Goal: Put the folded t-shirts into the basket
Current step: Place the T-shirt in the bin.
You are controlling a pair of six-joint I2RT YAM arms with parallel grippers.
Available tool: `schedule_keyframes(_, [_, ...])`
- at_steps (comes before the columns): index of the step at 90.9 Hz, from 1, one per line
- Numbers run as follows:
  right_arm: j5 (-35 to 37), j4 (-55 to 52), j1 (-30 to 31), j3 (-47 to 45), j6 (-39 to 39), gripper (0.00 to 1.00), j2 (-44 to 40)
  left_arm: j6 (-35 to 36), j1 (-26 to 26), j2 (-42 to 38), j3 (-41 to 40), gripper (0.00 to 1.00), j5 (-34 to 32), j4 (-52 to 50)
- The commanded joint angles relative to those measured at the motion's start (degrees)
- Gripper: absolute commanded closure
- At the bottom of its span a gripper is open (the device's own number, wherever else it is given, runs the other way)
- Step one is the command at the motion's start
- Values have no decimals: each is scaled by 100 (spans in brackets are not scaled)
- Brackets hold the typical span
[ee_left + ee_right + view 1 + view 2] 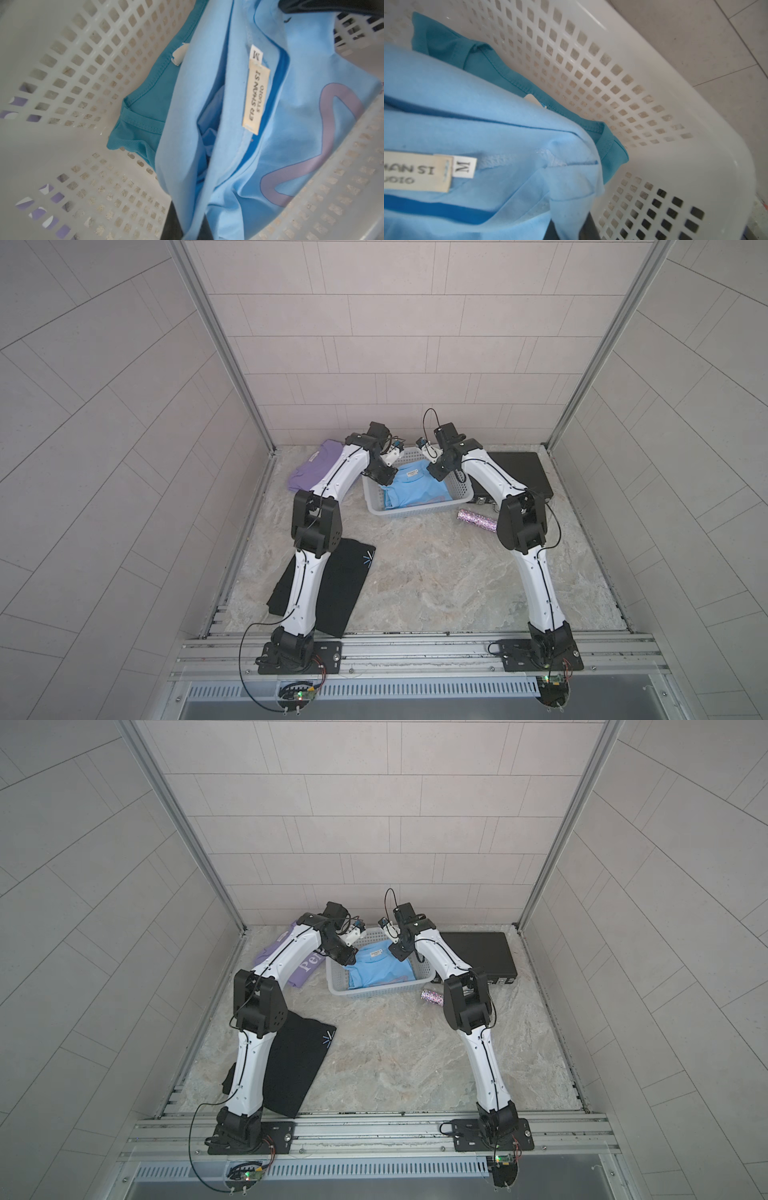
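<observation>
Top views. Basket [415,512] toward the far edge of the surface [415,572], about mid-width. Blue shirt [415,487] inside, collar end higher than the near end. Left hand [384,479] and right hand [435,473] dipped in at that end's two corners, jaws hidden here. Lilac shirt [309,468] in the far left corner and black shirt [332,589] along the left edge under the left arm, both outside the basket. Case [515,472] far right; glitter tube [478,520] just in front of the basket.

Left wrist. Teal shirt [141,116] on the basket floor, beneath the blue one. Blue cloth drawn down between dark fingers [171,224] at the frame edge: closed, apparently pinching the shirt.

Right wrist. Much the same: closed, blue hem seemingly nipped.

Handling, as a guess: light, limp, not slippery, nothing to break. Sags and unfolds if taken by one corner. Best pinched through all layers at both corners of one short edge.
</observation>
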Motion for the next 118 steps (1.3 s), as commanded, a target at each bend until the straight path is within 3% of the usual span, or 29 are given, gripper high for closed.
schedule_keyframes(1, [303,152,-74,188,-171,100,41,-127,124,104,289,100,20,-311])
schedule_keyframes(18, [535,302,-81,277,-298,100,208,-20,193,389,499,98,-313,-167])
schedule_keyframes(42, [628,346,-111,494,-189,91,478,169,187,661,532,75,-678,365])
schedule_keyframes(70, [748,148,-134,719,-28,60,415,195,117,770,756,52,-1024,569])
schedule_keyframes(89, [382,-355,-160,655,59,23,-245,241,-27,436,808,44,-1023,501])
schedule_keyframes(118, [22,-1026,-242,260,-145,18,-1425,240,-29,-171,776,32,-1057,480])
